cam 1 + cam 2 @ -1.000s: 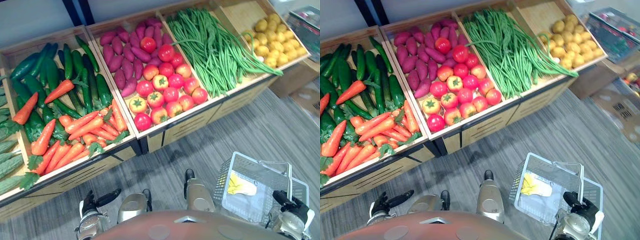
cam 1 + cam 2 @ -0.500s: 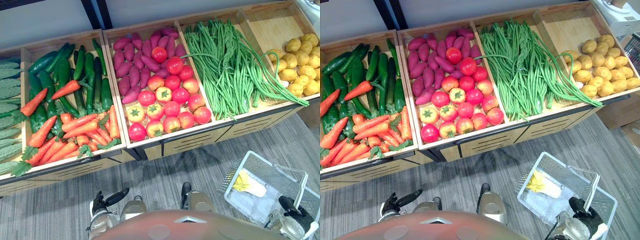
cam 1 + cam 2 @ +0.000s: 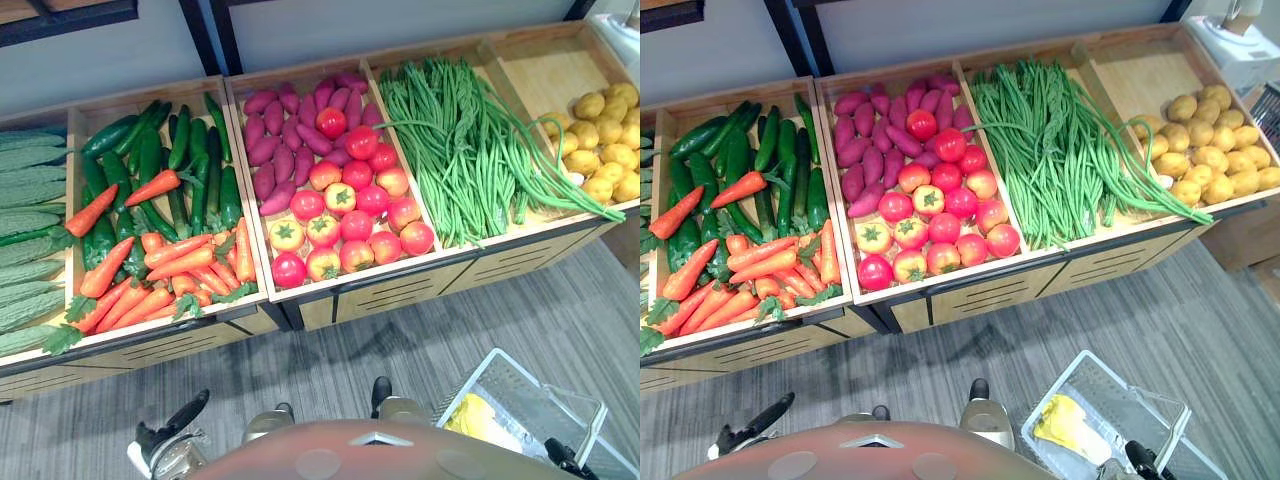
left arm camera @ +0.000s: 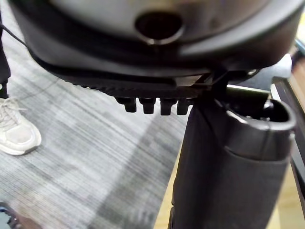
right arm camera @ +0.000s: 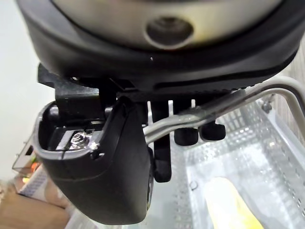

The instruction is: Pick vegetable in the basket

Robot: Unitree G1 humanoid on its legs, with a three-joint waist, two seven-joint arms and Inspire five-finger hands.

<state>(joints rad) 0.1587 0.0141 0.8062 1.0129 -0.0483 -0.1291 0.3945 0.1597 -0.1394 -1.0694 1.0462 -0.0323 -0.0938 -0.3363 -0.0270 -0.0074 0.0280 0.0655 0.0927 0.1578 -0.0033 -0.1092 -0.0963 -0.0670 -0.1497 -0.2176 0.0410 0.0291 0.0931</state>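
Note:
A light grey plastic basket hangs at my lower right over the grey floor, with a yellow vegetable lying in it. My right hand is shut on the basket's plastic handle, fingers curled round the bar. My left hand hangs low at the left, fingers relaxed and holding nothing. In front stands a wooden stall with carrots, cucumbers, tomatoes, purple sweet potatoes, green beans and potatoes.
Bumpy green gourds fill the bin at the far left. The stall's front edge runs across the view, with grey floor between it and me. A person's white shoe stands on the floor by my left hand.
The whole picture has shifted, so the camera has moved; the stall now sits squarer in view and the basket lower. My right hand still holds the handle.

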